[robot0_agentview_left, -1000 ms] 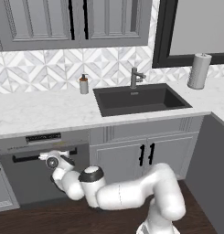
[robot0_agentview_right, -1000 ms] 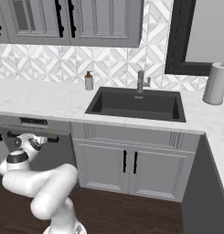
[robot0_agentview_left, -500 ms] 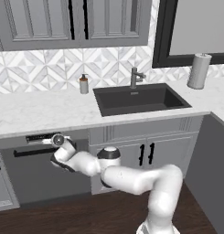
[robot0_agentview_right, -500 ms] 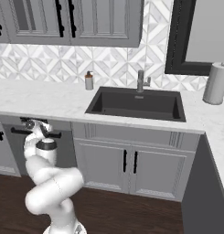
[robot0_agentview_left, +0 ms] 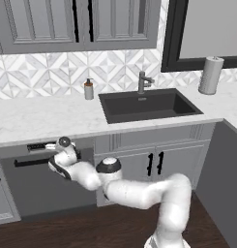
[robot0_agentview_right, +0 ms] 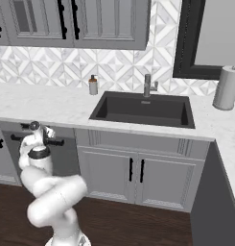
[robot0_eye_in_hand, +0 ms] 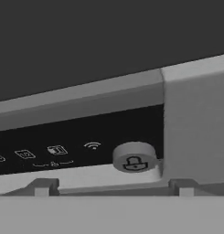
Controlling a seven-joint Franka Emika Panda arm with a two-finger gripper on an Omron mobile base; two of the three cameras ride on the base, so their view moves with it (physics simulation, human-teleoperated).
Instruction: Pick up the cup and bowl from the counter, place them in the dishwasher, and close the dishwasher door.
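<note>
The main risk is the claw (robot0_agentview_left: 63,143) slipping off the top edge of the dishwasher door (robot0_agentview_left: 42,186) or snagging its black handle (robot0_agentview_left: 33,161), leaving the door ajar. The arm is folded low, reaching under the counter (robot0_agentview_left: 47,118) with the hand pressed close against the control strip (robot0_eye_in_hand: 63,146). Whether the claw is spread or pressed together, I cannot tell. The door looks nearly upright beneath the counter, left of the sink (robot0_agentview_left: 149,104).

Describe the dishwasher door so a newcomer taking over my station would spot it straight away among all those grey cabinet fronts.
Start at the dark sink set in the white counter, then look below the counter to the sink's left. The dishwasher door is the flat dark grey panel there, with the robot's hand at its top edge. Unlike the neighbouring cabinet doors with vertical handles, it has one horizontal black bar handle.
</note>
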